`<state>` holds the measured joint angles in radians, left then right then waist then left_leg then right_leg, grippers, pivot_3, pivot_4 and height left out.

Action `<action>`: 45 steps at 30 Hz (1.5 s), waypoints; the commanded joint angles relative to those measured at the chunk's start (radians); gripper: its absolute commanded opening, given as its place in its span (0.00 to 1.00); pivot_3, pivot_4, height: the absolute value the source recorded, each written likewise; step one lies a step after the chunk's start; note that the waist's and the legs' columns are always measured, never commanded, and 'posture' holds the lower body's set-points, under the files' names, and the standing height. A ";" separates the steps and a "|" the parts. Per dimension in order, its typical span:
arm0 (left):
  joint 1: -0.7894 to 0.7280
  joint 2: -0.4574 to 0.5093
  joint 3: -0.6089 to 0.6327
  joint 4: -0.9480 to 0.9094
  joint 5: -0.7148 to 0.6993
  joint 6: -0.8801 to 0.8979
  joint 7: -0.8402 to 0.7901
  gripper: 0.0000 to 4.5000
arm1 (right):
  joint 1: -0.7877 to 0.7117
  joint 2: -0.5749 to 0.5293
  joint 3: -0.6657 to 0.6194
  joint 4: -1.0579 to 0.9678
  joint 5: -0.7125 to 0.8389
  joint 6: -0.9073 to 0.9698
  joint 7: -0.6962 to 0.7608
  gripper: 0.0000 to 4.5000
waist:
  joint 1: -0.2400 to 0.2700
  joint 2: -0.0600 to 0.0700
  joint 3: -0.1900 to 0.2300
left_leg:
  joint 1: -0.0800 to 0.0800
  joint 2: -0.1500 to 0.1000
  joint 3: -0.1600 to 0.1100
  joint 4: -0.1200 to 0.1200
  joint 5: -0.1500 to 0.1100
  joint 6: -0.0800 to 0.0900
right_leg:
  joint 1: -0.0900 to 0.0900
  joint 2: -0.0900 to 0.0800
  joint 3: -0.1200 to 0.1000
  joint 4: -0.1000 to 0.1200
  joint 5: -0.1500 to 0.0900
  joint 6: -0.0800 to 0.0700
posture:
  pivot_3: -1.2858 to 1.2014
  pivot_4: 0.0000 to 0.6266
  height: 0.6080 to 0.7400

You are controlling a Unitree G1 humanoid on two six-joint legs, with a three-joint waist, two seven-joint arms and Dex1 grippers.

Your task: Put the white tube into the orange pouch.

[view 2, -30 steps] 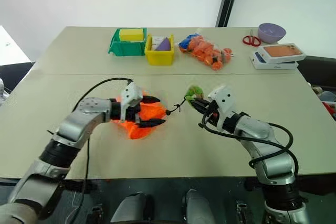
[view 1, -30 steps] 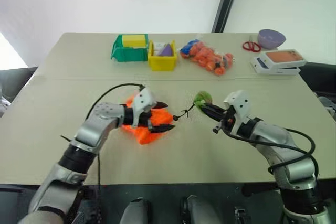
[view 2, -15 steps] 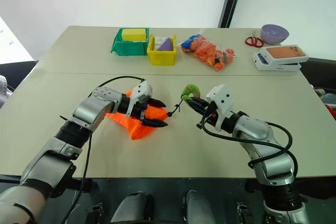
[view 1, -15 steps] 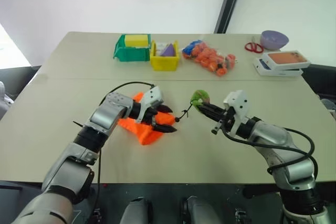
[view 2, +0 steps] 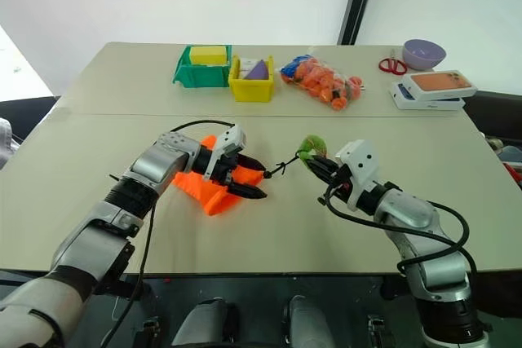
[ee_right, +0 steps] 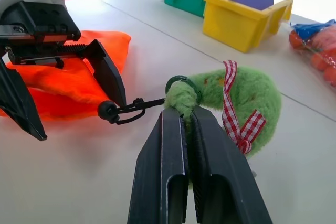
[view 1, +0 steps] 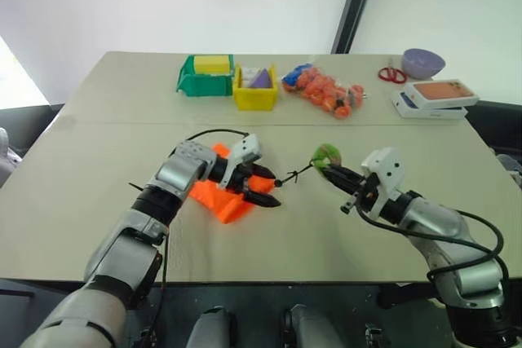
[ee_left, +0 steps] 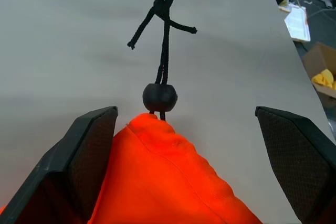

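The orange pouch (view 1: 218,198) lies flat on the table, left of the middle. My left gripper (view 1: 273,188) is open, with one finger on each side of the pouch's gathered end (ee_left: 163,177). A black cord with a black stopper (ee_left: 159,97) runs from that end to a green fuzzy bead (view 1: 328,153) with a checked ribbon. My right gripper (ee_right: 185,114) is shut on the bead's loop end and holds it well above the table, with the cord stretched. The white tube is out of view.
Along the table's far side stand a green bin (view 1: 204,75), a yellow bin (view 1: 254,89), a clear bag of orange pieces (view 1: 325,87), red scissors (view 1: 391,74), a purple bowl (view 1: 423,62) and flat white boxes with an orange top (view 1: 432,97).
My left gripper has swung and slid right to the pouch's cord end, staying open. My right gripper has drawn the green bead a little to the right, straightening the cord.
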<state>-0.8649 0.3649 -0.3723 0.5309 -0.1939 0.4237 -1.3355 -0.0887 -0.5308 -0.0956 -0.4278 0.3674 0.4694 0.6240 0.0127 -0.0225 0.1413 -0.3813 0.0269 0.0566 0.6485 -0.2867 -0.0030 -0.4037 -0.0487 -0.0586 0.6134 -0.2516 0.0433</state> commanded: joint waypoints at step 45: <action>0.488 -0.110 -0.025 -0.517 0.698 -0.655 0.961 1.00 | 0.025 0.138 -0.198 -0.034 0.639 0.208 -0.130 0.00 | 0.000 0.003 -0.001 | 0.006 -0.002 0.004 -0.003 0.000 0.000 | 0.004 -0.013 -0.001 0.000 -0.001 -0.003 | 0.52 0.24 1.00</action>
<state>-0.3771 0.2632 -0.3900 0.0481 0.4856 -0.2392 -0.4036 -0.0572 -0.3798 -0.2742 -0.4376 0.9778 0.6800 0.4933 0.0127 -0.0199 0.1405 -0.3756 0.0251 0.0607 0.6458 -0.2870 -0.0033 -0.3996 -0.0616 -0.0591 0.6133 -0.2526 0.0406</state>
